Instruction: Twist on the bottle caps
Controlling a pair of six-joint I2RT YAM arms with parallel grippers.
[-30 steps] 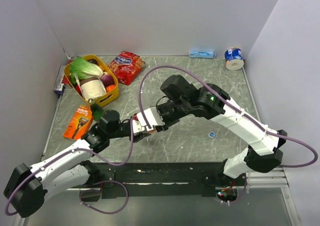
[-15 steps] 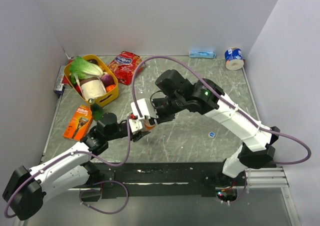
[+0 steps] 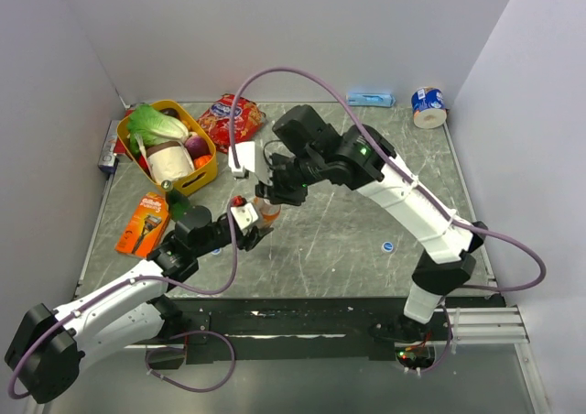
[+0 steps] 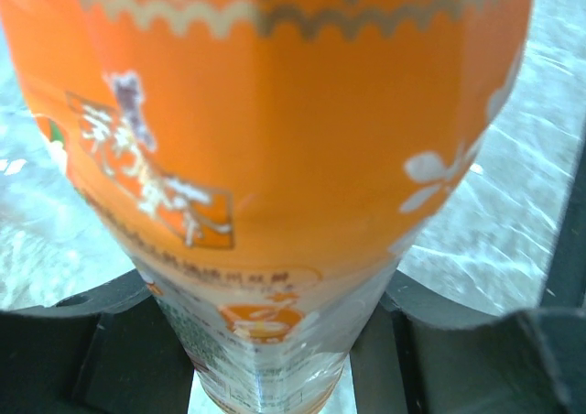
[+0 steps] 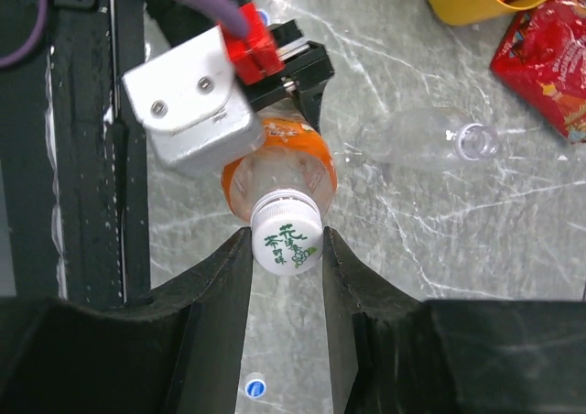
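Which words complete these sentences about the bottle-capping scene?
The whitish round plastic cap sits atop the small orange-labelled plastic bottle, pinched by the ____ arm's fingers.
The ____ arm's fingers hold that bottle's body.
The colourless see-through plastic bottle lies on its ____.
Missing: right, left, side.

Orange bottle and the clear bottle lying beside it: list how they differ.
The orange bottle is held upright in the left gripper; the clear bottle lies on its side on the table, untouched. The orange bottle wears a whitish cap, gripped by the right gripper; the clear bottle's neck is open. The orange bottle carries an orange label; the clear bottle is colourless and see-through. Both are small plastic bottles.
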